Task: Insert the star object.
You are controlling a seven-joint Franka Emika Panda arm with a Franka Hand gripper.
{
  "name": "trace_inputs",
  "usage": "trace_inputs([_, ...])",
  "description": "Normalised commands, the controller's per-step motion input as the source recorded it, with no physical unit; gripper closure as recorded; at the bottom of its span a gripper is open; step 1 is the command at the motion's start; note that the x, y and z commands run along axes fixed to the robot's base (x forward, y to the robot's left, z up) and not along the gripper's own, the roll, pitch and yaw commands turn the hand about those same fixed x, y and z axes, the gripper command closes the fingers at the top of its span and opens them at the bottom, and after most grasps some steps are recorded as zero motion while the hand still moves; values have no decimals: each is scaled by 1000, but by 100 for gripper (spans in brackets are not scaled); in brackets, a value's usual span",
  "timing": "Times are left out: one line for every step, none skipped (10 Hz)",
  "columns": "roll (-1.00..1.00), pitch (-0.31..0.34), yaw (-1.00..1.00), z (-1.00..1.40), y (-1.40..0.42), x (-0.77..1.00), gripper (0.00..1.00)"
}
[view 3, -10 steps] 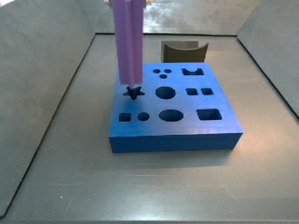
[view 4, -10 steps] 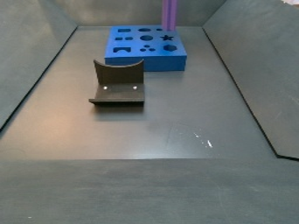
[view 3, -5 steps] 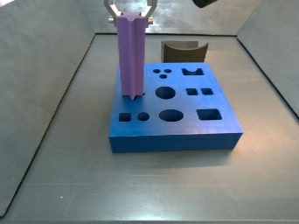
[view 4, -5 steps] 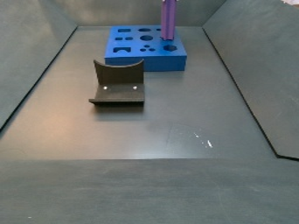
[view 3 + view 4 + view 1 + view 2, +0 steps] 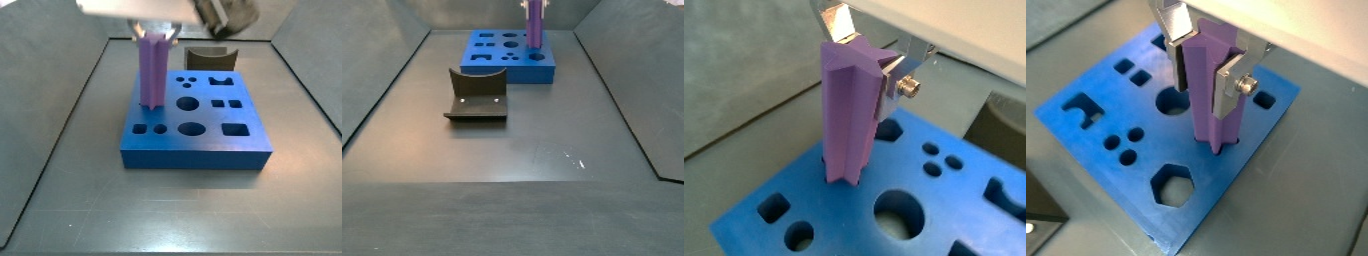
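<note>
The star object (image 5: 154,70) is a long lilac ridged peg standing upright on the blue holed block (image 5: 201,145). Its lower end sits in the star hole at the block's edge, as both wrist views show (image 5: 851,110) (image 5: 1213,85). My gripper (image 5: 871,55) is shut on the peg's upper part, one silver finger (image 5: 1233,85) on each side. In a side view the gripper (image 5: 158,30) hangs just above the block at the top of the peg. The peg also shows at the far end in a side view (image 5: 535,22).
A brown curved piece (image 5: 476,95) stands on the grey floor apart from the block (image 5: 496,62); it also shows behind the block (image 5: 210,55). Several other shaped holes (image 5: 1170,185) cover the block's top. Grey walls enclose the floor.
The peg has come down from just above the star hole into it. The gripper has lowered with the peg.
</note>
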Motion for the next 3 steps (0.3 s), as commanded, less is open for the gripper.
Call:
trace_inputs([-83, -239, -34, -731, 9, -100, 100])
trace_inputs([-57, -390, 0, -469, 0, -203, 100])
trace_inputs([0, -379, 69, -460, -83, -194, 100])
